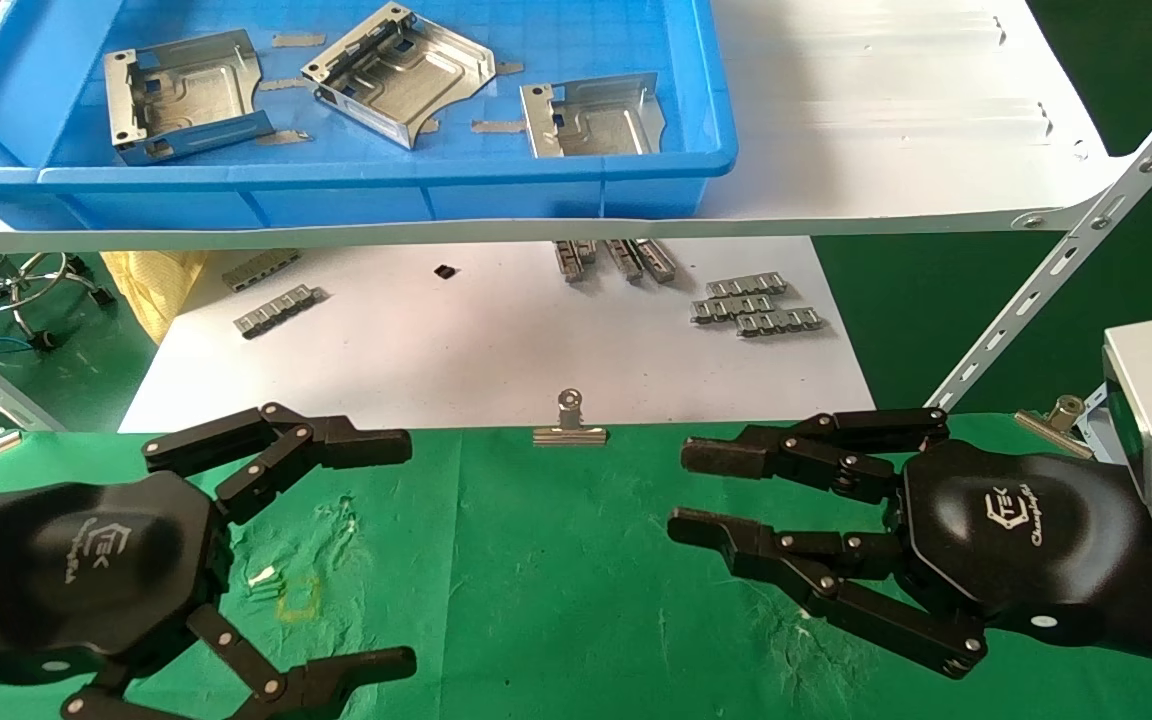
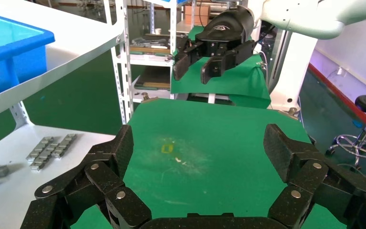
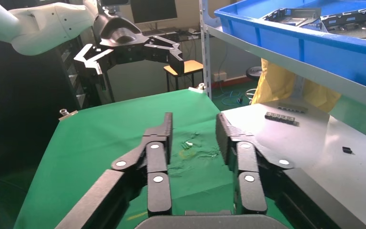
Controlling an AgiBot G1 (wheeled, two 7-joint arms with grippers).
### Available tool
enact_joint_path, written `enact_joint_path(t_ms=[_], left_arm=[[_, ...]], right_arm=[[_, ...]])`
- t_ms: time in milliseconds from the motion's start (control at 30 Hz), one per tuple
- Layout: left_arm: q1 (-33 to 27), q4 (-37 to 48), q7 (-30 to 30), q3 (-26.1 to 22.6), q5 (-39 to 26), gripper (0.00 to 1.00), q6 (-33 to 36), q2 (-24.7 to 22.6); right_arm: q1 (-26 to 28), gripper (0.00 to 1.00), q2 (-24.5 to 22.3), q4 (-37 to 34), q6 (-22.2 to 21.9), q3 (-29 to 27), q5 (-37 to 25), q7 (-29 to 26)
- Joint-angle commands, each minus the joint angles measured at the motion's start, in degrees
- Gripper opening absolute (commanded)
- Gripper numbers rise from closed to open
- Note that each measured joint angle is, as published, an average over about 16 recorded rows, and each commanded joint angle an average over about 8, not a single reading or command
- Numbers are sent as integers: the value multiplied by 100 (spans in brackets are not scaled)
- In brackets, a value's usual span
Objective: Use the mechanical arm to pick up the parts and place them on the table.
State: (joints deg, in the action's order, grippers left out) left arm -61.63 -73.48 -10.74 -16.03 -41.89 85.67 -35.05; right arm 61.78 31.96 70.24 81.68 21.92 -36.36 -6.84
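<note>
From the head view, the left hand [image 1: 266,560] and right hand [image 1: 736,520] hover empty over the green table [image 1: 536,600] with fingers spread, likely ready to reach, while three metal parts [image 1: 396,72] lie in the blue bin [image 1: 336,190] on the white shelf [image 1: 886,130] above. The left wrist view shows its fingers [image 2: 109,171] wide apart over bare cloth, the bin's corner [image 2: 14,52] off to one side. The right wrist view shows its fingers [image 3: 157,157] parted too, holding nothing, parts [image 3: 310,16] visible above the bin's rim.

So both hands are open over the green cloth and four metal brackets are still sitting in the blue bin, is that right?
Not quite: the head view shows three brackets in the blue bin, not four. The rest holds: the left hand and right hand are both open and empty over the green cloth.
</note>
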Motion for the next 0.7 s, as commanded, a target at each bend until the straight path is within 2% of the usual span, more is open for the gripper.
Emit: enact_joint_path(t_ms=[33, 700], left_arm=[[0, 0, 0, 0, 0, 100, 0, 0], [0, 0, 0, 0, 0, 100, 0, 0]], right_arm=[[0, 0, 0, 0, 0, 0, 0, 0], [0, 0, 0, 0, 0, 0, 0, 0]])
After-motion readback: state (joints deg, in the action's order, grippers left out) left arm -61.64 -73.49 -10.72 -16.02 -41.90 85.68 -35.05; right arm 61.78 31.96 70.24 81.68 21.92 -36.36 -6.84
